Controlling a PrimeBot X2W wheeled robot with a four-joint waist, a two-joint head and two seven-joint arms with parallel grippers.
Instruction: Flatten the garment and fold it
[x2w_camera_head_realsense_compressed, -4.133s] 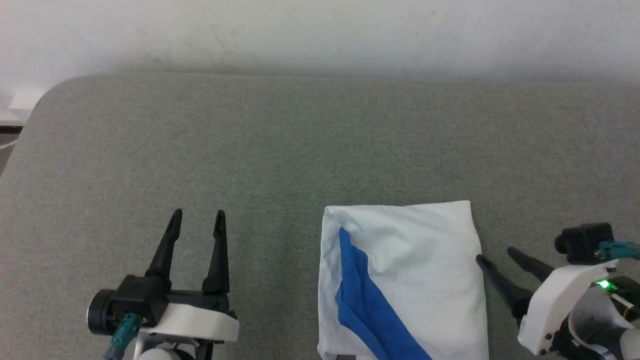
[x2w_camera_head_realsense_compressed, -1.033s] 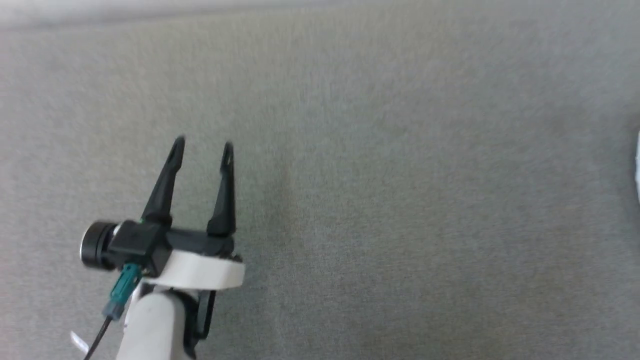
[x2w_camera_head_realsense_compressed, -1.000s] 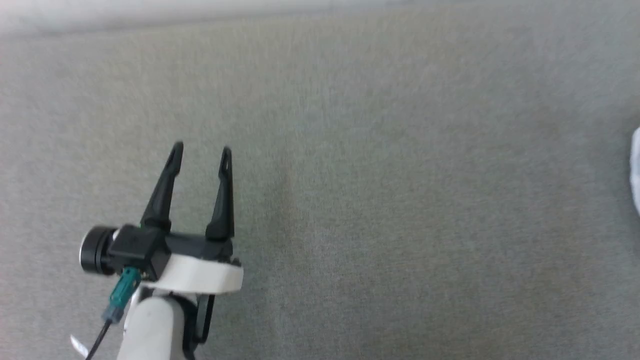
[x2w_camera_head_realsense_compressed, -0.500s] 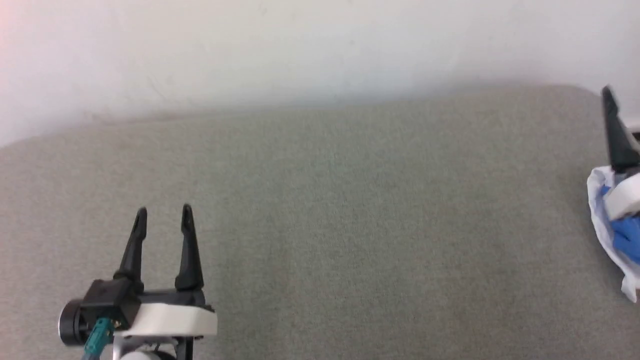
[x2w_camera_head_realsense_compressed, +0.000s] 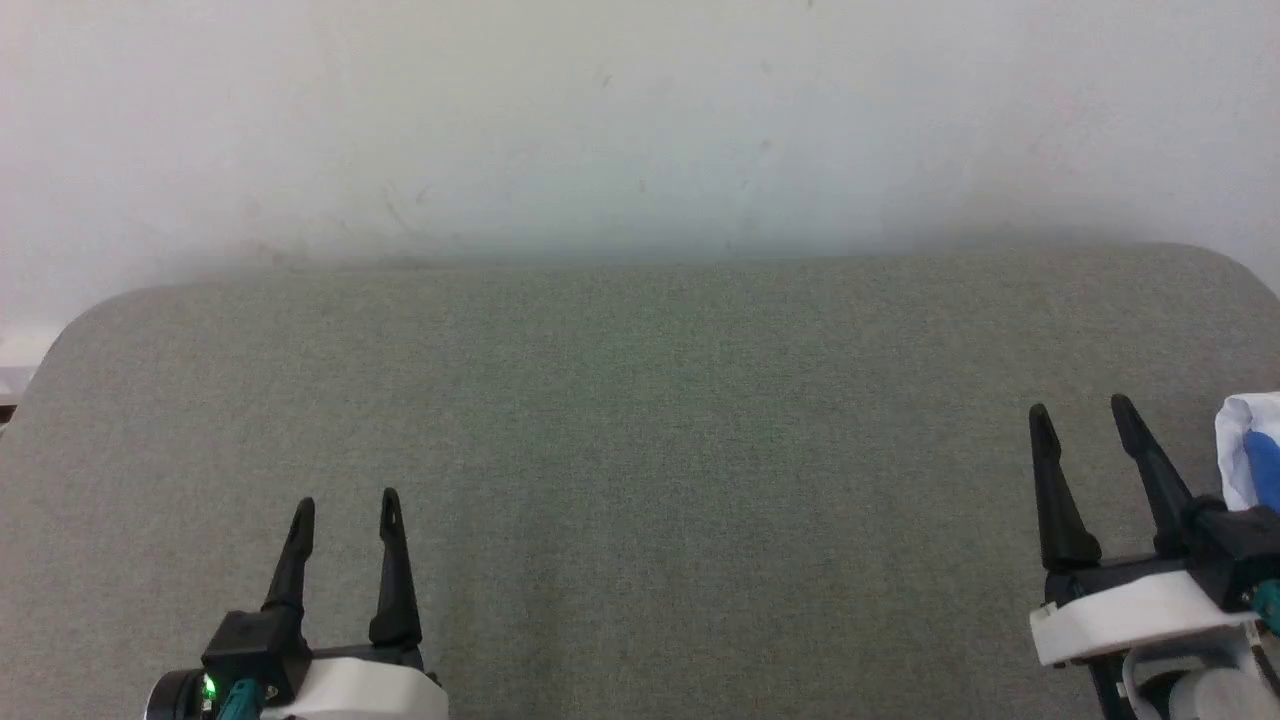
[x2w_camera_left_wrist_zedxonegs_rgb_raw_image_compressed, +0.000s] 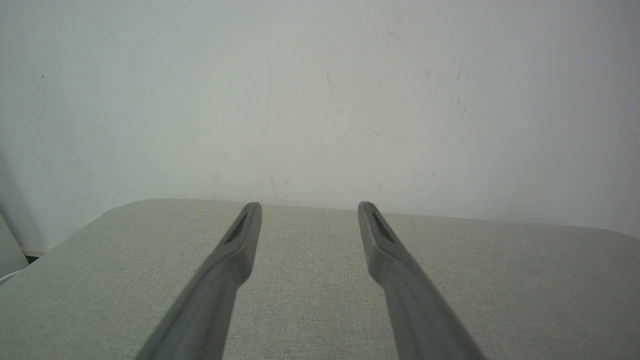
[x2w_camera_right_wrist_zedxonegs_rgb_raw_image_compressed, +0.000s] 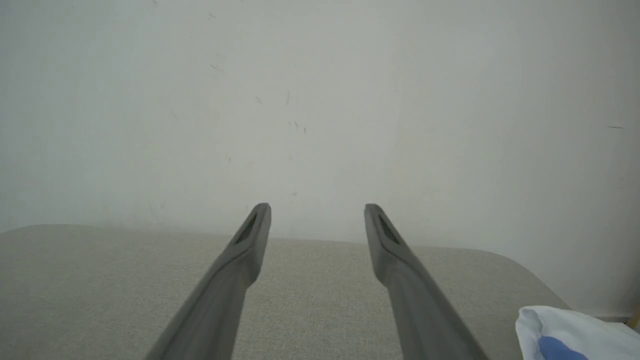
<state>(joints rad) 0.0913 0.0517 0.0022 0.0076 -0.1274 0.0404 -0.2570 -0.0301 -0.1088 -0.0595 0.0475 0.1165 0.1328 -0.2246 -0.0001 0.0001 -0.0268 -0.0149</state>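
- Risk: the garment lies just outside the right gripper's outer finger, seemingly near the grey padded surface's end, so a careless sideways reach could push it off.
- Right gripper: fingers spread wide, holding and touching nothing.
- Left gripper: equally wide and empty, with the garment well beyond its fingers.

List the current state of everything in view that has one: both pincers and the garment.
left pincer, open and empty, above the grey surface.
right pincer, open and empty, its fingers clear of the garment.
garment, lying unheld at the right end of the surface, to the right of the right pincer; mostly cut off by the frame edge, so how neatly it is folded cannot be told.
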